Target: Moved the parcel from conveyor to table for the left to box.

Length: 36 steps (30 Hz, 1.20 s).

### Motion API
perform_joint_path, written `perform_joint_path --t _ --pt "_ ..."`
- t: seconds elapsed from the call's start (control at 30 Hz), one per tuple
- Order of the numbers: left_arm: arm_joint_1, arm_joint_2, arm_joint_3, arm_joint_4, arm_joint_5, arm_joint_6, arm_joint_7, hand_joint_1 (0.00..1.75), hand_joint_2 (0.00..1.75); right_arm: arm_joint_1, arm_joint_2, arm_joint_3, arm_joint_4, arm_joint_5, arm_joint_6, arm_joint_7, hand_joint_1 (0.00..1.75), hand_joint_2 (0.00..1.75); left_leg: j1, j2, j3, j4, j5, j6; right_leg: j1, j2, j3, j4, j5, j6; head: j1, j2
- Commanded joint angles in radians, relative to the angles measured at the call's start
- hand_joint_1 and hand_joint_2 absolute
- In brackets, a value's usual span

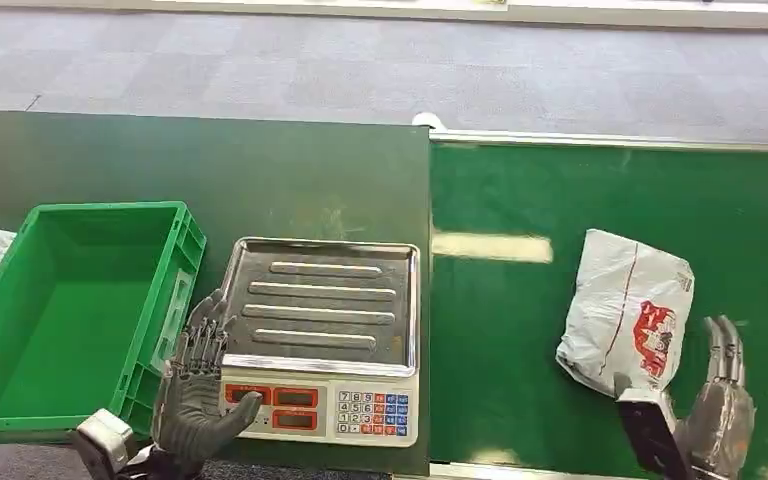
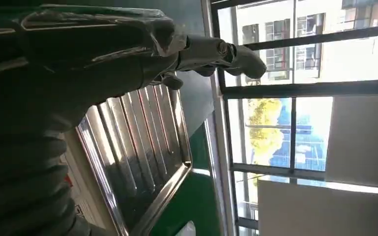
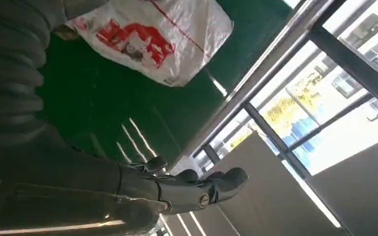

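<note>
White parcel (image 1: 627, 310) on green conveyor (image 1: 520, 330), right hand (image 1: 715, 400) beside it empty, fingers apart, left hand (image 1: 198, 385) empty, spread, windows in wrist views

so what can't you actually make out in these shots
- White plastic parcel with red print: the print is too small and creased to read in the head view; the right wrist view cuts it off at the edge.
- White scale with ribbed steel tray: its red displays are too small to read, and the left hand covers the near-left corner.
- Green plastic crate: its near wall hides part of the floor.
- Right hand: cut off by the head view's edge.
</note>
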Motion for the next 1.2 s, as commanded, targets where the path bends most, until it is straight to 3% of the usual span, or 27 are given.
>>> perform_joint_path --t 0.03,0.33,0.43,0.6,0.7,0.9,1.2 --pt "-0.088 0.054 -0.070 0.130 0.037 0.020 -0.012 0.00 1.75 -0.300 -0.256 -0.011 0.332 0.004 -0.016 0.044 0.00 1.75 -0.001 0.003 0.002 -0.003 0.003 0.002 0.000 0.002 0.001 -0.003 0.004 -0.002 0.000 0.000" --pt "-0.134 0.078 -0.081 0.165 0.087 0.042 -0.019 0.00 1.75 -0.604 -0.357 0.018 0.789 0.088 -0.088 0.093 0.00 1.75 -0.001 0.007 0.003 -0.003 0.003 0.003 0.000 0.006 0.001 -0.003 0.005 -0.003 0.000 0.000" --pt "-0.133 0.079 -0.084 0.163 0.091 0.046 -0.020 0.00 1.75 -0.646 -0.376 0.035 0.887 0.104 -0.030 0.159 0.00 1.75 -0.001 0.007 0.003 -0.004 0.003 0.003 0.000 0.006 0.001 -0.004 0.006 -0.003 -0.002 0.000" --pt "-0.134 0.080 -0.085 0.164 0.092 0.046 -0.020 0.00 1.75 -0.653 -0.378 0.037 0.920 0.104 -0.038 0.154 0.00 1.75 -0.001 0.001 0.001 -0.002 0.004 0.004 0.000 -0.002 0.001 -0.002 0.005 -0.002 -0.002 0.000" --pt "-0.144 0.083 -0.086 0.179 0.105 0.044 -0.016 0.00 1.75 -0.699 -0.383 0.065 1.068 0.095 0.088 0.155 0.00 1.75 -0.001 0.001 0.001 -0.003 0.004 0.004 0.000 -0.002 0.001 -0.002 0.005 -0.003 -0.002 0.000" --pt "-0.161 0.094 -0.090 0.209 0.121 0.041 -0.024 0.00 1.75 -0.763 -0.378 0.155 1.306 0.143 0.231 0.152 0.00 1.75 0.000 0.001 0.002 -0.002 0.004 0.004 0.000 -0.001 0.001 -0.003 0.005 -0.002 -0.002 0.000" --pt "-0.177 0.110 -0.091 0.223 0.138 0.058 -0.035 0.00 1.75 -0.806 -0.357 0.189 1.353 0.141 0.352 0.175 0.00 1.75 -0.001 0.000 -0.001 -0.001 0.004 0.004 0.000 -0.002 0.000 0.000 0.004 -0.001 -0.002 0.000"
